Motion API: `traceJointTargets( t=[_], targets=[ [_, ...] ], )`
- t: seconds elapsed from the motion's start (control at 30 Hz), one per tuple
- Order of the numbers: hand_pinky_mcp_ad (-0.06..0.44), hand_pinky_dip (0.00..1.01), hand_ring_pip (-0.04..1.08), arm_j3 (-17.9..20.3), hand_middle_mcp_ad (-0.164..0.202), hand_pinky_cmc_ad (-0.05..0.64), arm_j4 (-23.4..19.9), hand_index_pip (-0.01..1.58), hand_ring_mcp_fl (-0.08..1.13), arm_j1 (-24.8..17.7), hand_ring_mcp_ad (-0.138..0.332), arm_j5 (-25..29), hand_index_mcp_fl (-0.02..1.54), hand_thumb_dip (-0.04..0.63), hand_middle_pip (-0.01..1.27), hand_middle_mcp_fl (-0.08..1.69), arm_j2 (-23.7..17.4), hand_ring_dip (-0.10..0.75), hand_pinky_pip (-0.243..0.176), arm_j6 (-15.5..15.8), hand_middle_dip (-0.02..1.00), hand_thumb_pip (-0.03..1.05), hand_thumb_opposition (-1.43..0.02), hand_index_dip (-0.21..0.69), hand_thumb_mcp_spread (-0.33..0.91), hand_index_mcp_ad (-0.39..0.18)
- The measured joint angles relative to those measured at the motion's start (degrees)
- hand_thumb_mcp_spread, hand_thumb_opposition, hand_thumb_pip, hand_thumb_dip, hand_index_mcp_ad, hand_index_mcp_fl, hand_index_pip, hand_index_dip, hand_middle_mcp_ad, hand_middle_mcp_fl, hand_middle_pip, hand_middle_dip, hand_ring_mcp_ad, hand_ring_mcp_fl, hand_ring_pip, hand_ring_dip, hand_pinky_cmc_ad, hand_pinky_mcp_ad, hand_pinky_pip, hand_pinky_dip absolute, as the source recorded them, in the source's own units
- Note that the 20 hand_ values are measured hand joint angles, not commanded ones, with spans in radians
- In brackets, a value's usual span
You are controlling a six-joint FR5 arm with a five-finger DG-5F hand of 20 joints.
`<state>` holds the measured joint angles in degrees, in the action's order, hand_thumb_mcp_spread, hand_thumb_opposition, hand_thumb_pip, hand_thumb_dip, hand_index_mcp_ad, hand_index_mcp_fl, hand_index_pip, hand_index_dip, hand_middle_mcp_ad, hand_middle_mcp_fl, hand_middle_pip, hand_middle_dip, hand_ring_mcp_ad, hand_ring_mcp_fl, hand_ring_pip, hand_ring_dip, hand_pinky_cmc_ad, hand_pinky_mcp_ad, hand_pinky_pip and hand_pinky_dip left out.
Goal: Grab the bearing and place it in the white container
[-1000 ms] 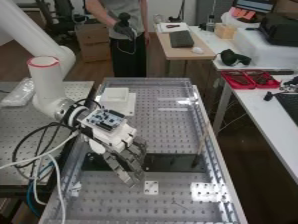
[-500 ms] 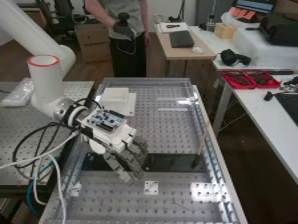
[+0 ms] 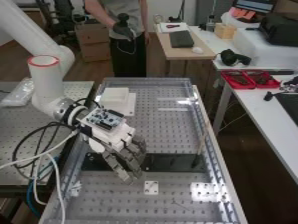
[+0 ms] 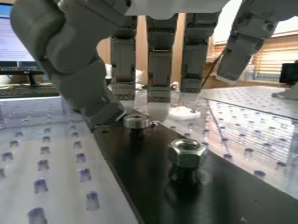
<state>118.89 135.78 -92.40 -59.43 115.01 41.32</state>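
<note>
Low over the dark bar, the hand [image 3: 121, 152] points its straight fingers downward in the high view. In the wrist view the hand [image 4: 159, 60] is open, its long fingers hanging straight beyond the bar. The thumb bends down close beside a small metal ring, the bearing [image 4: 137, 121], which sits on the dark bar [image 4: 143, 162]; whether the thumb touches it I cannot tell. The white container [image 3: 116, 95] stands at the bench's far left, on a flat white plate.
A metal hex nut or bolt head [image 4: 187, 153] stands up from the bar near the bearing. A small white square piece [image 3: 151, 188] lies on the perforated bench [image 3: 166, 205] beside the fingertips. A thin brown rod [image 3: 201, 145] rises near the bar's right end. Cables hang left of the hand.
The fingertips have not visibly moved. The arm's upper part looks unmoved.
</note>
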Motion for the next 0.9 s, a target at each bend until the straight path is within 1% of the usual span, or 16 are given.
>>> traceJointTargets(
  t=[0.1, 0.53, 0.8, 0.9],
  targets=[
    [0.288, 0.55, 0.78, 0.09, 0.040, 0.367, -0.23, 1.42, -0.01, -0.14, 0.099, 0.39, 0.00, 0.314, 1.05, 0.15, 0.08, 0.367, -0.124, 0.28, 0.68, 0.86, -0.79, 0.042, 0.39, -0.129],
    [0.288, 0.55, 0.78, 0.29, 0.040, 0.367, -1.21, 1.42, -0.01, -0.36, 0.099, 1.76, 0.00, 0.314, 1.05, 0.15, 0.99, 0.367, -0.124, 0.67, 0.68, 0.86, -0.77, 0.042, 0.39, -0.120],
    [0.286, 0.56, 0.78, 0.48, 0.040, 0.367, -2.82, 1.42, -0.01, -0.51, 0.099, 2.19, 0.00, 0.314, 1.05, 0.15, 1.25, 0.367, -0.124, 1.76, 0.68, 0.85, -0.77, 0.042, 0.39, -0.126],
    [0.286, 0.56, 0.78, 0.39, 0.044, 0.367, -2.91, 1.42, -0.01, -0.59, 0.099, 2.39, 0.02, 0.314, 1.05, 0.15, 1.55, 0.367, -0.124, 2.28, 0.68, 0.85, -0.77, 0.042, 0.39, -0.129]
  ],
)
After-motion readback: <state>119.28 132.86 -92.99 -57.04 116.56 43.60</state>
